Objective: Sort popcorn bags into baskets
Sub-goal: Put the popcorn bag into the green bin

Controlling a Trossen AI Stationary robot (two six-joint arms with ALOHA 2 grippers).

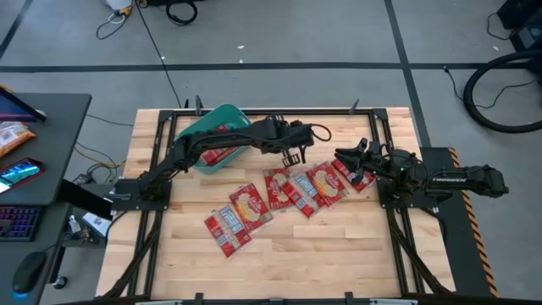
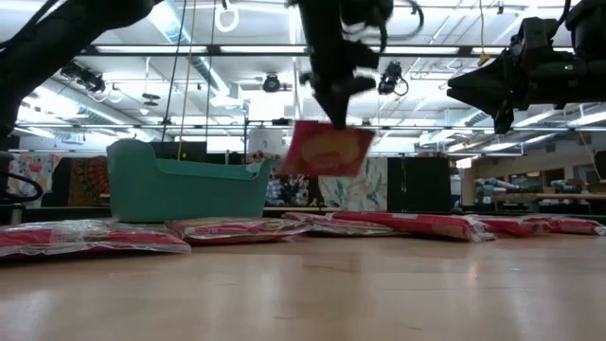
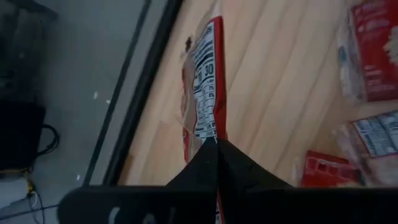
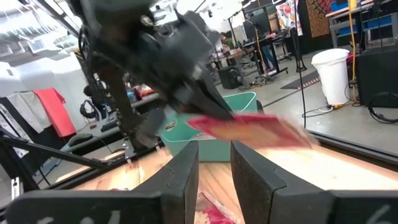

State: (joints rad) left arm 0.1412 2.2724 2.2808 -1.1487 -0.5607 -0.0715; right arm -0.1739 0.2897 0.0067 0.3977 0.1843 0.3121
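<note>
My left gripper is shut on one red popcorn bag, which hangs in the air right of the teal basket. In the high view this gripper is over the far middle of the table, and the basket with red bags inside sits far left. Several more popcorn bags lie flat in a row across the table's middle. My right gripper is open and raised above the row's right end, touching nothing. My left gripper pinches the popcorn bag by its upper edge between its two fingers, coming from above and pointing down. The bag is lifted clear of the table and hangs below the fingers, slightly tilted. The wrist view shows its printed back edge-on.
A black frame edges the wooden table. The near part of the table holds nothing. A dark desk with a keyboard and packets stands off the table's left side. Cables lie on the floor beyond the far edge.
</note>
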